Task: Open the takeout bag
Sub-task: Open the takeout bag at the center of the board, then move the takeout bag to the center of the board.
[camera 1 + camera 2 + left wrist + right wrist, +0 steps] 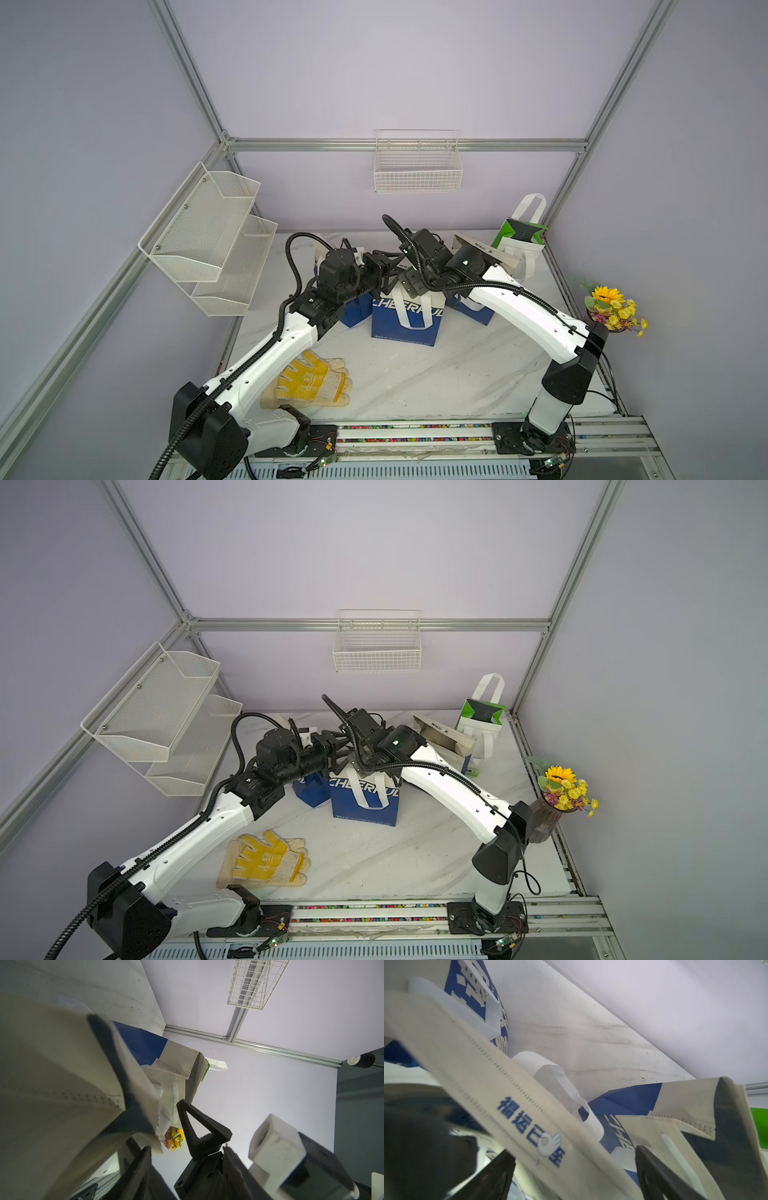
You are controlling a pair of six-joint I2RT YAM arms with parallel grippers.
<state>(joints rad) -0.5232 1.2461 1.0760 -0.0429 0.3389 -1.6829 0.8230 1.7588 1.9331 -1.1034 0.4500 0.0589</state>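
The takeout bag [409, 328] is blue with white lettering, a cream rim and white handles [400, 309]; it stands mid-table in both top views [365, 808]. Both grippers hang over its mouth, close together. My left gripper [391, 267] is open in the left wrist view [186, 1147]. The bag's cream rim [83, 1088] lies beside one of its fingers and nothing is pinched. My right gripper [406, 281] stands open, jaws wide, in the right wrist view [574, 1163]. The cream rim band [517, 1118] crosses between its fingers. The arms hide the bag's mouth from above.
More blue-and-cream bag fabric [355, 311] flanks the bag on both sides [473, 309]. A green-and-white bag [521, 237] stands at the back right. Yellow work gloves [311, 380] lie front left and a flower vase [615, 309] stands at the right edge. A wire basket [417, 166] and a mesh shelf [208, 237] hang on the walls.
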